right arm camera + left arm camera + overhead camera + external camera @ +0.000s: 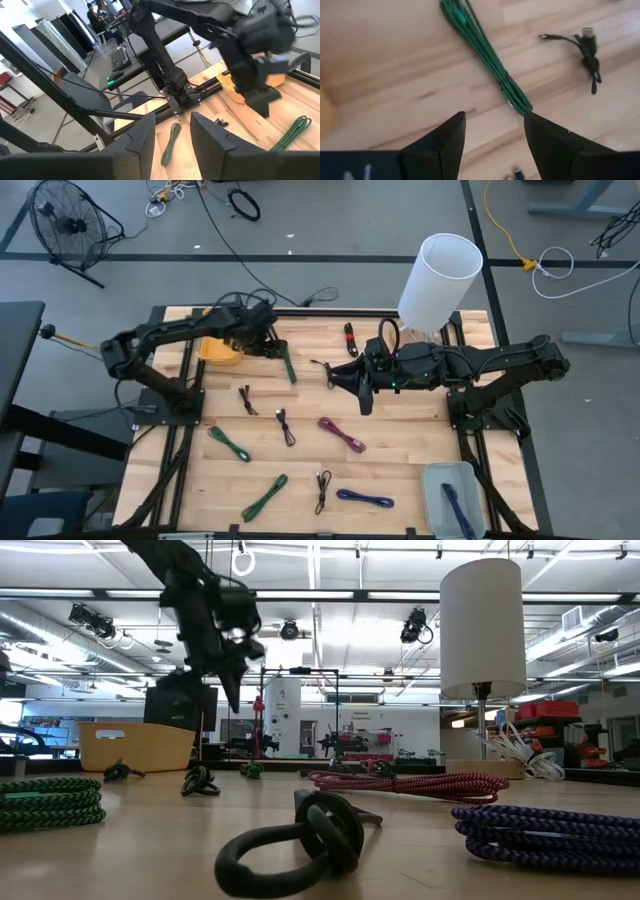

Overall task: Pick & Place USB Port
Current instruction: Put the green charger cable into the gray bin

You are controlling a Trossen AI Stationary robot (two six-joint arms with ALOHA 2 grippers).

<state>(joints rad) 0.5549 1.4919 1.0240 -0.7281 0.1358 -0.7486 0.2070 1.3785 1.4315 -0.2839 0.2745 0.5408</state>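
Note:
Several coiled USB cables lie flat on the wooden table. A green braided cable [288,365] [485,55] lies near the far left, beside a yellow bin [220,348]. My left gripper [273,343] [495,127] hovers open just above this cable's near end, clear of the table in the low view [228,680]. My right gripper [337,376] [172,132] is open at the table's middle, pointing left and holding nothing. A grey bin [450,480] at the near right corner holds a blue cable [452,502].
Other cables: black [247,400], black [285,426], magenta [342,434], green [230,443], green [265,496], black [322,488], purple [365,499], and a red-and-black one [350,338] at the far edge. A white lamp shade [440,280] stands over the far right.

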